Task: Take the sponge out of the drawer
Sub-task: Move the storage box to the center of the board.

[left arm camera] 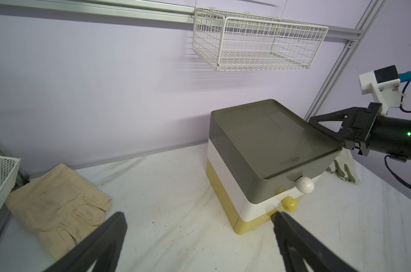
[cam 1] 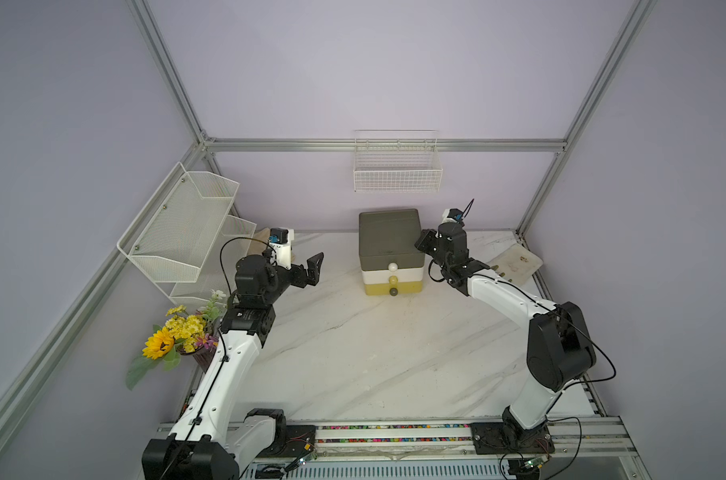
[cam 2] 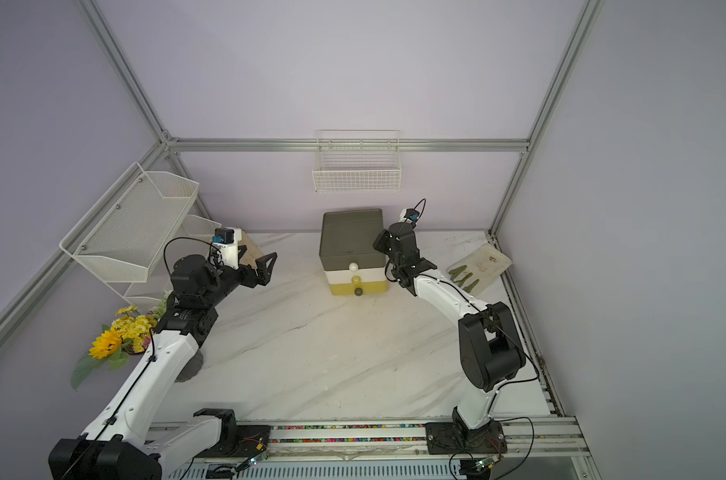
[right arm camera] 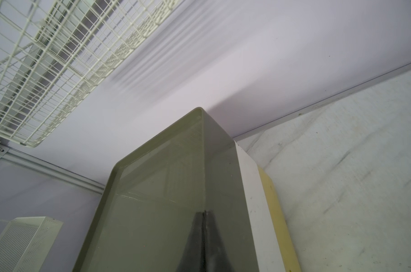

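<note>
Reaching the drawer unit's top edge, the right gripper is clenched empty; the left gripper gapes wide.

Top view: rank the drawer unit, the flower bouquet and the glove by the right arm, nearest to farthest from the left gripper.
1. Drawer unit, just right of the left gripper.
2. Flower bouquet, left table edge.
3. Glove, far right corner.

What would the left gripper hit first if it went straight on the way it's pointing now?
Probably the drawer unit, near its yellow bottom tier. The left gripper, jaws open, aims at it across the table; depth is uncertain.
</note>
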`<state>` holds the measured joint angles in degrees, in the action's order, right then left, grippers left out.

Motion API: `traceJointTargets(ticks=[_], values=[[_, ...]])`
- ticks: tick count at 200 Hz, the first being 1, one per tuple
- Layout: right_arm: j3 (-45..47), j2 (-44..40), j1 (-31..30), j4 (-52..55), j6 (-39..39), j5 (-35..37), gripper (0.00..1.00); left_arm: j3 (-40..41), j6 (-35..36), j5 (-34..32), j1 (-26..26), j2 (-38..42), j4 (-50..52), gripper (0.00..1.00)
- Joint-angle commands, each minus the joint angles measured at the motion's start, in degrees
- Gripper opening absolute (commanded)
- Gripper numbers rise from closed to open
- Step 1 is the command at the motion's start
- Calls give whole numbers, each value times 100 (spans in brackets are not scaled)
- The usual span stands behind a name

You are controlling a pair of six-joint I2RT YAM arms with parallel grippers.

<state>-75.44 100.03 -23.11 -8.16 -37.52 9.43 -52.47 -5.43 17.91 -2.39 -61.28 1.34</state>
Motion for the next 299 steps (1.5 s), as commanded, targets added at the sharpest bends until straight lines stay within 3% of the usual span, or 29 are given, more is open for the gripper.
traceJointTargets(ticks=[1,38,99,166,183,238,299], values=[[73,-53,-40,-56,-55,-215,6,28,-90,88,-36,-7,-214,100],[187,-138,76,-28,-54,-200,11,26,-81,70,-51,-25,-205,100],[48,-352,129,128,157,-231,39,9,-81,43,-77,-45,-170,100],[-182,-1100,132,1325,1151,6,64,-103,-68,-405,-342,-25,63,100],[-15,-1371,140,1650,1356,24,72,-194,74,-729,-663,1,232,100],[1292,-2631,716,1985,1472,-627,76,-802,-332,-2365,-2293,-106,1057,100],[2615,-3561,1482,1971,1387,-1137,76,-1805,-1254,-4146,-4289,-1303,1502,100]])
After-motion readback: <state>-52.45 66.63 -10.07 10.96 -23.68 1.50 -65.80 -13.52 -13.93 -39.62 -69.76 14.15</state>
